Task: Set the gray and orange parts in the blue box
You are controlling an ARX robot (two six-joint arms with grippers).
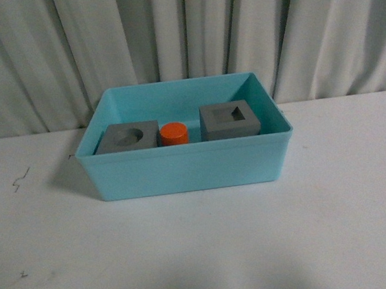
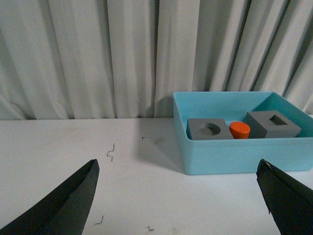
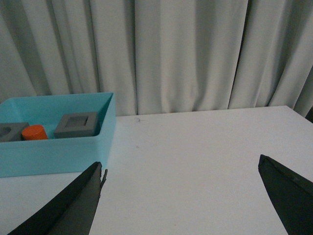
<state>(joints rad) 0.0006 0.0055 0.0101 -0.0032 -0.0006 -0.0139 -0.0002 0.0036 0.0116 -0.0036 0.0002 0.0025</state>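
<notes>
Blue box (image 1: 182,170) holds 2 gray cubes (image 1: 129,137) (orange cylinder (image 1: 174,133) between).

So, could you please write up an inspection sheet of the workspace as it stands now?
Surface: white table, a few small dark marks.
Job's things: gray cube with round recess, orange cylinder and gray cube with square recess all sit inside the blue box, cylinder between the cubes.
Clutter: nothing seen.
Grippers: left tool open and empty; right tool open and empty, both away from the box.
Cables: nothing seen.
Surroundings: pale pleated curtain behind the table.
</notes>
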